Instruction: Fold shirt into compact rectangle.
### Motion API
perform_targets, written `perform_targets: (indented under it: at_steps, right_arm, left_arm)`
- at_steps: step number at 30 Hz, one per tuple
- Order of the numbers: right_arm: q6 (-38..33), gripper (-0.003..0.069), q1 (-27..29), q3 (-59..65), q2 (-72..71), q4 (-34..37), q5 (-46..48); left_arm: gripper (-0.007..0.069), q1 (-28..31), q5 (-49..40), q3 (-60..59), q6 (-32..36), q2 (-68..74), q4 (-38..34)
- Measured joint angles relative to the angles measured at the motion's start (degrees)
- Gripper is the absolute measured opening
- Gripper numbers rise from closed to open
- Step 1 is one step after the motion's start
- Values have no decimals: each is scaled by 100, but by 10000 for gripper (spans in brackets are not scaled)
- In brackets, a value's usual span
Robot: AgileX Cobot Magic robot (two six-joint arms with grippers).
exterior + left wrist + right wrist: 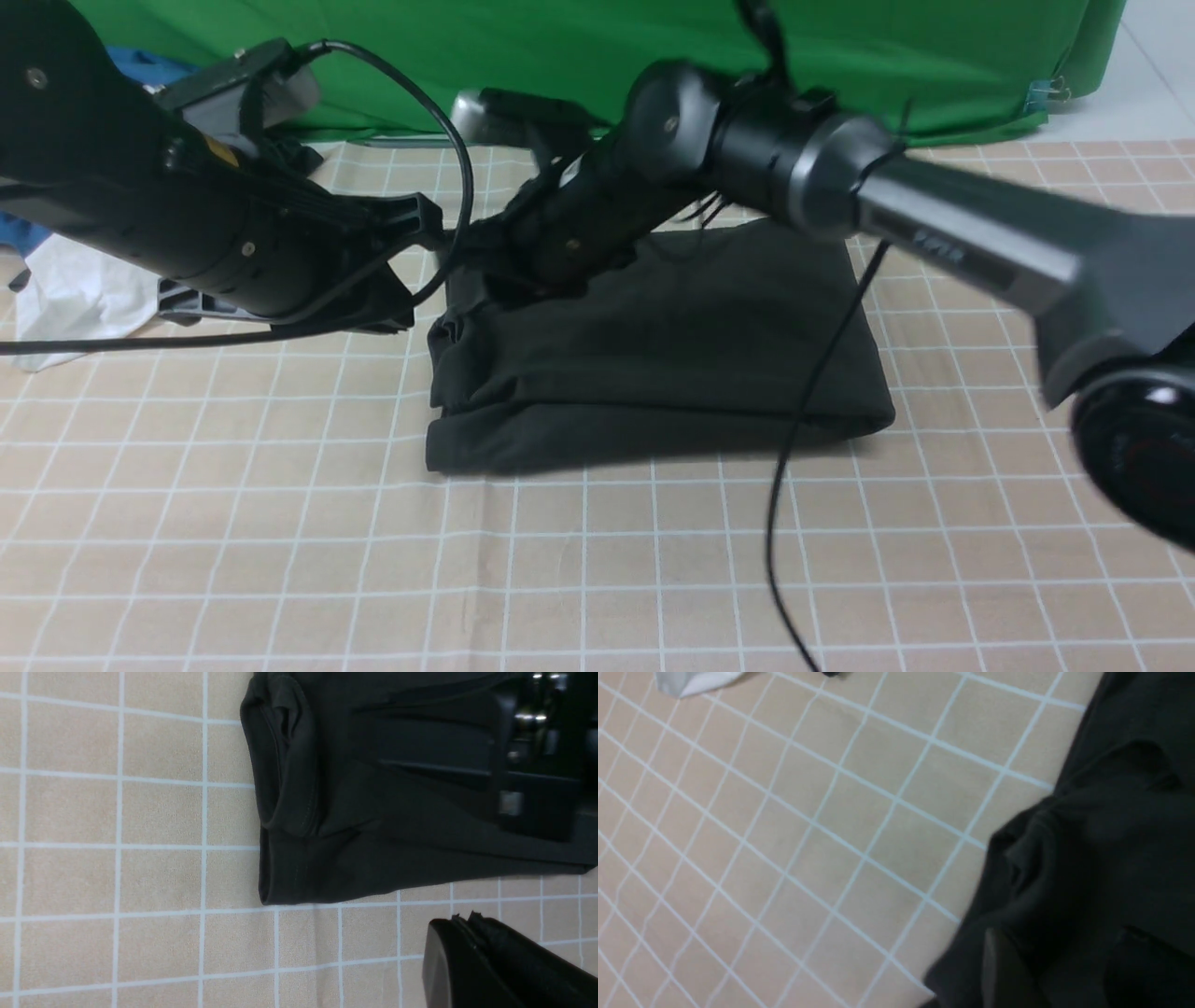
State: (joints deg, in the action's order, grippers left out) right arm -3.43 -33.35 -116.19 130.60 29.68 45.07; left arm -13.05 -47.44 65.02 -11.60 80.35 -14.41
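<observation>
Front view: black shirt point(691, 317) beneath open right hand point(485, 266), beside closed left hand point(403, 320).

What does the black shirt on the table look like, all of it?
The black shirt looks like soft cloth. It lies partly folded on the grid-lined table, in a wide, uneven bundle. Its left end is rumpled, with layered edges and stitched seams; a long fold crosses the near side. The right arm hides part; I can't tell whether its gripper touches it.
</observation>
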Motion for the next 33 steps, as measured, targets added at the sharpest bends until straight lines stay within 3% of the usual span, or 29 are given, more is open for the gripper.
perform_targets:
  at_steps: [4,7,13,17,22,29,33]
  right_arm:
    - [-360,111,639,0,-564,-450,794]
    - [-413,43,1102,0,-943,-611,1318]
    - [-431,37,1752,0,-2113,-1197,2211]
    - [-431,37,1809,133,-2946,-1730,2370]
    - [-431,37,1809,694,-4302,-1836,2367]
    - [-431,37,1809,2623,-6278,-1872,998]
    - [-431,37,1809,4176,-7628,-1898,-603]
  left_arm:
    - [13,0,43,0,-104,0,0]
    - [13,0,166,0,-111,0,-43]
    - [13,0,379,0,-111,0,-435]
    - [13,0,344,0,-111,0,-491]
    - [13,0,142,0,-111,0,-545]
    - [13,0,80,0,118,-79,-550]
    - [13,0,-10,0,169,-395,-505]
